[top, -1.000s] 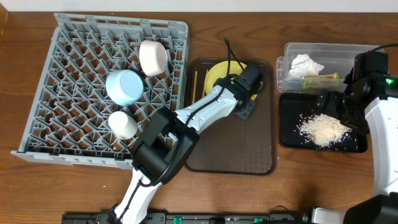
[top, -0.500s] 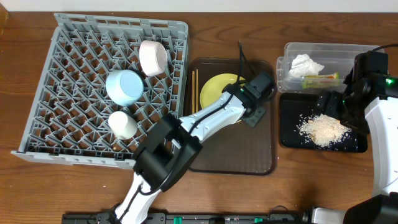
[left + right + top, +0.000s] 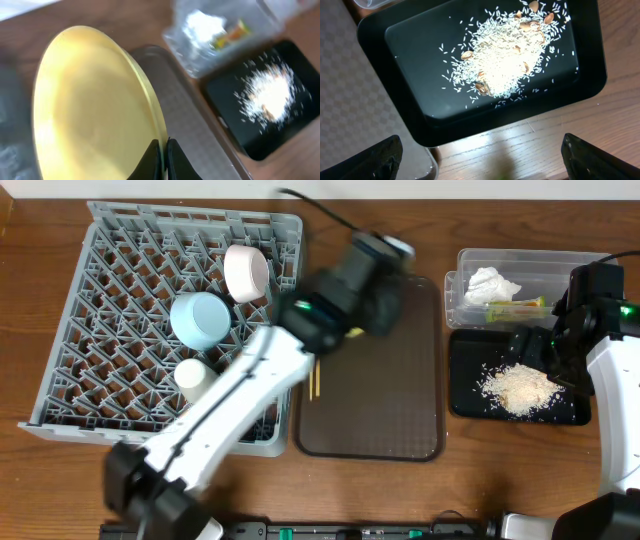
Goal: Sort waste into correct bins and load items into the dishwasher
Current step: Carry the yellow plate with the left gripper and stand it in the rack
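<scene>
Brown wooden tabletop (image 3: 40, 480) carried everything we saw. Largest was the square grey plastic dish rack (image 3: 110, 300), which held a light blue bowl (image 3: 200, 320), a cream-white bowl (image 3: 245, 272) and a small white cup (image 3: 197, 380). Beside it lay the brown serving tray (image 3: 380, 410), with thin wooden chopsticks (image 3: 313, 380) at its left edge. To the right, the clear rectangular plastic tub (image 3: 530, 256) held the crumpled white tissue (image 3: 492, 283) and the green-and-yellow snack wrapper (image 3: 517, 307). The shallow black plastic tray (image 3: 395, 75) held the whitish rice-like scraps (image 3: 505, 60). The round yellow plate (image 3: 95, 105) was up off the serving tray, over its far end and close to the rack.

We judged a slip the main risk. Only the plate's rim was pinched, the arm showed smeared overhead, and a knock against the rack wall could twist it loose.

The left gripper (image 3: 163, 155) was nearly closed, clamped on that rim. The right gripper (image 3: 482, 160) gaped wide beside the black tray, holding nothing.
</scene>
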`<state>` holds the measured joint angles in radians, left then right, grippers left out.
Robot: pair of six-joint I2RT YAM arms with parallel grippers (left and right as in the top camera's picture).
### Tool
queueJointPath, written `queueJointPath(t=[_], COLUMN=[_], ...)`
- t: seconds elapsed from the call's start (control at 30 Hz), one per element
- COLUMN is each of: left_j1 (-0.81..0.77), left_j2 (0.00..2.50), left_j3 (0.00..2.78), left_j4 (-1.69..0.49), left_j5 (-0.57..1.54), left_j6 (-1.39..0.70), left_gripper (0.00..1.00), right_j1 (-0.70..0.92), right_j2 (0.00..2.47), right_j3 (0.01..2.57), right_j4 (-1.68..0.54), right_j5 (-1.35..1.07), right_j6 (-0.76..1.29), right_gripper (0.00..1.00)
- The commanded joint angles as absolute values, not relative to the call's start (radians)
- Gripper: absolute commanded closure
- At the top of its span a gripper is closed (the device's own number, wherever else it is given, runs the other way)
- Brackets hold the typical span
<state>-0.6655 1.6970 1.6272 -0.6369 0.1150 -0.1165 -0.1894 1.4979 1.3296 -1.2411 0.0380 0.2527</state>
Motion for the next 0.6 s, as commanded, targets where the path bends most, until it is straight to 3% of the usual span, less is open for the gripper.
queueJointPath(t=[0.0, 0.33, 0.57], left_j1=[-0.546, -0.221, -0.081], left_j2=[1.645, 1.635, 1.639], left_j3=[1.631, 1.631, 1.631], left_j4=[-0.670, -0.704, -0.706], left_j5=[0.247, 0.748, 0.950], left_j6=[-0.155, -0.208, -0.209], left_gripper=[0.94, 0.94, 0.94], right_j1=[-0.196, -0.195, -0.195], right_j2=[1.490, 1.490, 1.490], right_j3=[1.339, 1.339, 1.339], right_j4=[-1.242, -1.243, -1.243], right_j5=[0.048, 0.047, 0.047], right_j6=[0.253, 0.253, 0.254], right_gripper=[0.01, 0.01, 0.01])
